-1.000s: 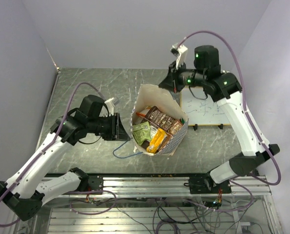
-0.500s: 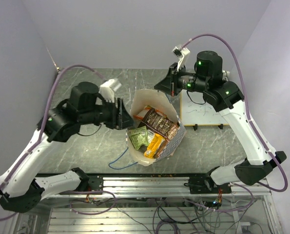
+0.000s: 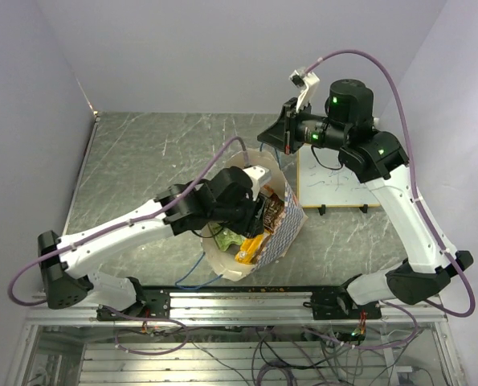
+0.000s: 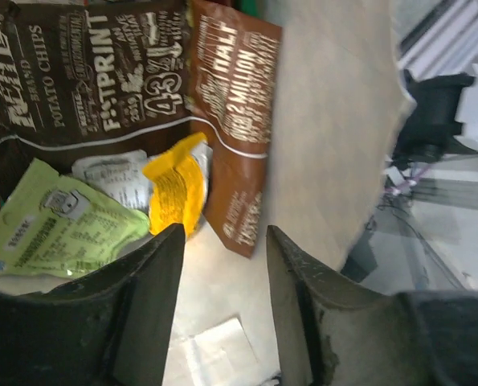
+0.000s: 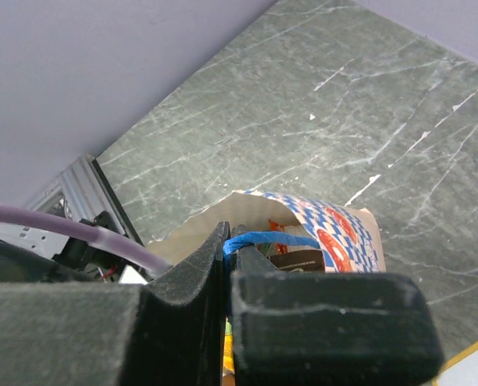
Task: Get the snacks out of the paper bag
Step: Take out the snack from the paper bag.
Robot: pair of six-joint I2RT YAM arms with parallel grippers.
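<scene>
Paper bag (image 3: 287,229) open, snacks (image 4: 102,80) inside (brown, green, yellow).

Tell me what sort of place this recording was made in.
Probably a robotics lab bench, not a home: a grey marbled table boxed by plain walls, an aluminium rail at its near edge, loose cables underneath, and a small whiteboard.

A grey-green marbled table (image 3: 142,157) stands against plain pale lilac walls (image 3: 222,48) under soft, even light.

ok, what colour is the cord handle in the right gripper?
Blue; the cord handle shows best in the right wrist view.
</scene>
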